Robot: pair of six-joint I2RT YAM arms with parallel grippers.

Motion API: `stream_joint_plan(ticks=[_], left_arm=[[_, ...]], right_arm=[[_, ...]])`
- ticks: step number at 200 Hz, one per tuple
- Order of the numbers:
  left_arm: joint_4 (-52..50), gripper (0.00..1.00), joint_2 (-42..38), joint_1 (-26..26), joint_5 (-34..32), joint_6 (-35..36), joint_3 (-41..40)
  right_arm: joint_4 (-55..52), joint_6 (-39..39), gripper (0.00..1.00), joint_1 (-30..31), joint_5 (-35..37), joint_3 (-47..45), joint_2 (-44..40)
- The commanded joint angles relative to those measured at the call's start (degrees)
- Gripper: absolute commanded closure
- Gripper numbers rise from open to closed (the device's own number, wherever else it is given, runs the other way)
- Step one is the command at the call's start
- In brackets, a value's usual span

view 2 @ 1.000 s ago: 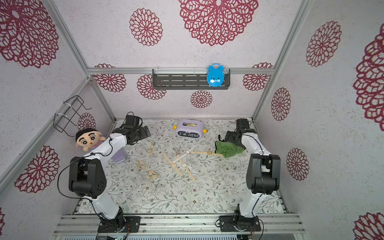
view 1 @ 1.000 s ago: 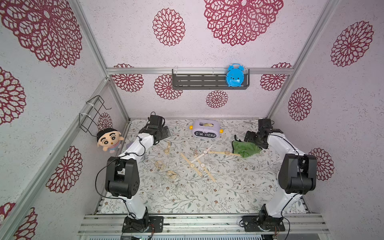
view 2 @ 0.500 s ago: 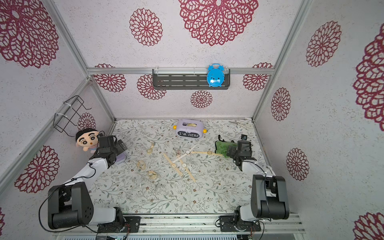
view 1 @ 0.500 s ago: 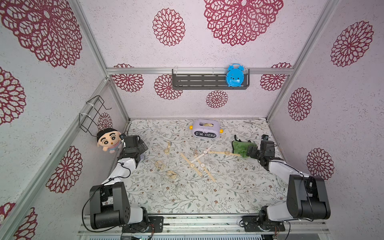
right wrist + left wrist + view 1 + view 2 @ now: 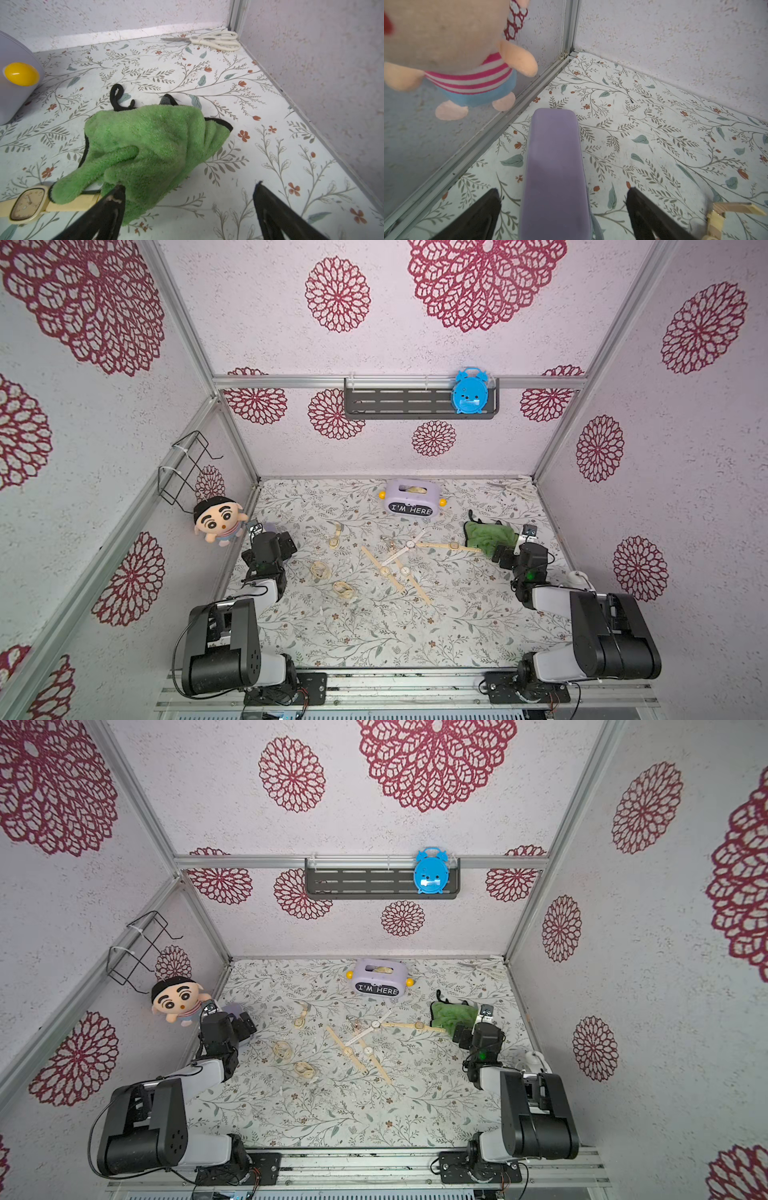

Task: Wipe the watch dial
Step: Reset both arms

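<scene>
Floral mat (image 5: 228, 83) — watch (image 5: 27, 205) and cloth (image 5: 149, 135) beside right fingers (image 5: 110, 207).

Purple case (image 5: 554, 162) fronts left tool (image 5: 562, 189); green cloth (image 5: 149, 137) fronts right tool (image 5: 189, 185).

Item: purple oblong case (image 5: 554, 166), flat on the floral mat (image 5: 654, 128), lying in the gap of the left gripper (image 5: 561, 190) and reaching ahead of it; plush doll (image 5: 467, 68) in a striped shirt on the side wall, above and ahead of that gripper. Item: white-handled scissors (image 5: 216, 41), well ahead of the right gripper (image 5: 189, 185) in the far corner; lavender box (image 5: 411, 497) lettered "I'M HERE", ahead and to its left. Item: blue alarm clock (image 5: 470, 391) on a dark wall shelf (image 5: 395, 404), high beyond both grippers.
</scene>
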Motion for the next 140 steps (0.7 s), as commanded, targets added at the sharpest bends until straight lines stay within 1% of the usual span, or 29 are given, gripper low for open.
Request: stream_joint_plan(ticks=[1, 6, 16, 25, 32, 41, 48, 58, 62, 69, 77, 84, 92, 100, 108, 140], left_arm=[[15.7, 0.03, 2.7, -0.2, -2.6, 2.7, -3.1], [18.7, 0.03, 3.8, -1.0, -3.0, 3.8, -4.0], [21.5, 0.03, 6.0, -3.1, -5.5, 5.3, -5.1], [29.2, 0.03, 8.7, -4.3, -6.2, 8.5, -6.0], [25.8, 0.03, 8.3, -4.5, -6.4, 8.2, -5.1], [21.4, 0.03, 6.3, -3.9, -5.0, 6.6, -4.5], [22.9, 0.03, 6.9, -3.9, -5.5, 7.4, -4.6], [26.4, 0.03, 8.1, -4.0, -5.4, 8.0, -5.3], [25.7, 0.03, 7.8, -4.1, -5.4, 7.8, -5.3], [24.0, 0.03, 7.2, -4.0, -5.6, 7.7, -5.0], [23.4, 0.03, 6.9, -4.0, -5.5, 7.6, -4.9], [23.8, 0.03, 7.2, -4.0, -5.5, 7.7, -4.9], [25.0, 0.03, 7.5, -4.0, -5.4, 7.7, -5.1], [25.2, 0.03, 7.6, -4.0, -5.4, 7.7, -5.2], [24.7, 0.03, 7.5, -4.0, -5.4, 7.7, -5.0], [24.7, 0.03, 7.5, -4.0, -5.4, 7.7, -5.0]], right_arm=[[6.5, -1.1, 0.01, 0.6, 3.6, -0.4, -0.6], [6.9, -0.9, 0.01, 0.6, 3.9, -0.7, -0.7], [8.9, -1.4, 0.01, 0.8, 4.7, -1.9, -1.2], [12.7, -1.8, 0.01, 0.9, 5.6, -3.8, -1.8], [18.2, -1.8, 0.01, 1.0, 6.1, -6.6, -1.4], [26.6, -2.0, 0.01, 1.7, 6.8, -10.3, 0.3], [32.7, -2.2, 0.01, 2.7, 8.9, -12.3, 2.3], [36.3, -3.2, 0.01, 4.1, 12.4, -11.8, 6.3], [35.0, -3.9, 0.01, 4.7, 13.1, -10.5, 6.6], [27.5, -3.6, 0.01, 4.8, 11.8, -7.8, 5.8], [31.2, -3.7, 0.01, 3.8, 9.9, -9.0, 6.4], [28.5, -3.1, 0.01, 3.8, 10.0, -8.5, 5.6], [30.5, -3.7, 0.01, 3.8, 10.1, -8.8, 6.3], [29.3, -3.2, 0.01, 3.9, 10.2, -8.7, 5.7], [30.8, -3.8, 0.01, 3.9, 10.3, -9.0, 6.2], [30.6, -3.9, 0.01, 4.0, 10.3, -8.9, 6.1]])
